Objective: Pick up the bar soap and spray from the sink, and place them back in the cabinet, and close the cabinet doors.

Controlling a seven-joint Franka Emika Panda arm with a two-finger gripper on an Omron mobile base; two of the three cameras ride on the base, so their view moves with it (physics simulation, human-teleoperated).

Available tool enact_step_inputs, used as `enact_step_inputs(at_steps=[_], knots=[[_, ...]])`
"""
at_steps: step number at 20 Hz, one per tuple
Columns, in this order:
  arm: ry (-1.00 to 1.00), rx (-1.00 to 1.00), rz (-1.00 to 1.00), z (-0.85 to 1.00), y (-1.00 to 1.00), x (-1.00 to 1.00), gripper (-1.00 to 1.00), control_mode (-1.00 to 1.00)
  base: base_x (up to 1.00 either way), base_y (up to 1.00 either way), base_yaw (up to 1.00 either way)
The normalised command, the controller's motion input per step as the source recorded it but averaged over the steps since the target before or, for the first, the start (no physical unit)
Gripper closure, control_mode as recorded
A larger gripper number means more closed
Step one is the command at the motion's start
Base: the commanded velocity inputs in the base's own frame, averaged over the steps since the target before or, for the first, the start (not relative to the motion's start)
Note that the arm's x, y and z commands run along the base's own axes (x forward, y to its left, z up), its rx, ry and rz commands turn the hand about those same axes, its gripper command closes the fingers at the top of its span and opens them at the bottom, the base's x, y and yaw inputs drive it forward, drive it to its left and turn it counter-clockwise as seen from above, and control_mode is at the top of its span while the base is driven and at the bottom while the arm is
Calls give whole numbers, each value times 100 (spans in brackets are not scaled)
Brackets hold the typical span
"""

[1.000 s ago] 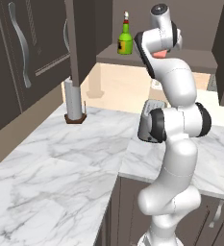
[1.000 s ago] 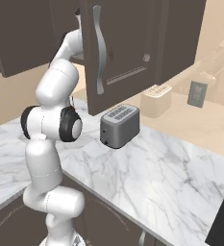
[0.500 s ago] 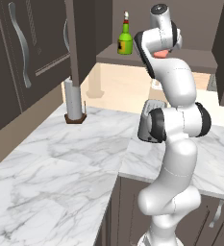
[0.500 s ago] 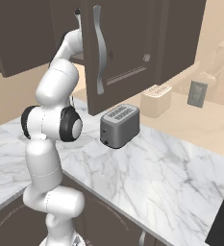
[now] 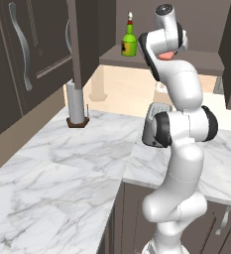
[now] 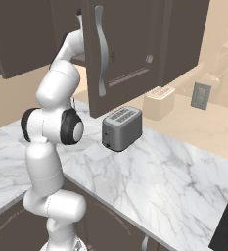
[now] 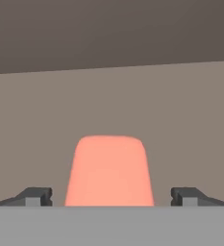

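Gripper [image 7: 111, 198] spread wide, holding nothing; clear gaps either side of the soap [image 7: 109, 171], which lies flat on the cabinet shelf [image 7: 190, 120] between the tips. Looks released. Spray [image 5: 129, 42] stands upright further along the shelf. Door [image 6: 123, 49] open, so closing remains.

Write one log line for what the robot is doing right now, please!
gripper: open, fingers apart beside bar soap | bar soap: lying on cabinet shelf | spray: upright on shelf | cabinet doors: open
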Motion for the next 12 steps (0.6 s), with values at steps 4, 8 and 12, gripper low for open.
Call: enact_step_inputs(at_steps=[4, 8, 12], knots=[[-1, 0, 0, -15, 0, -18, -100, -100, 0, 0, 0], [-4, 0, 0, -5, 0, -25, -100, -100, 0, 0, 0], [-5, 0, 0, 0, 0, -36, -100, -100, 0, 0, 0]])
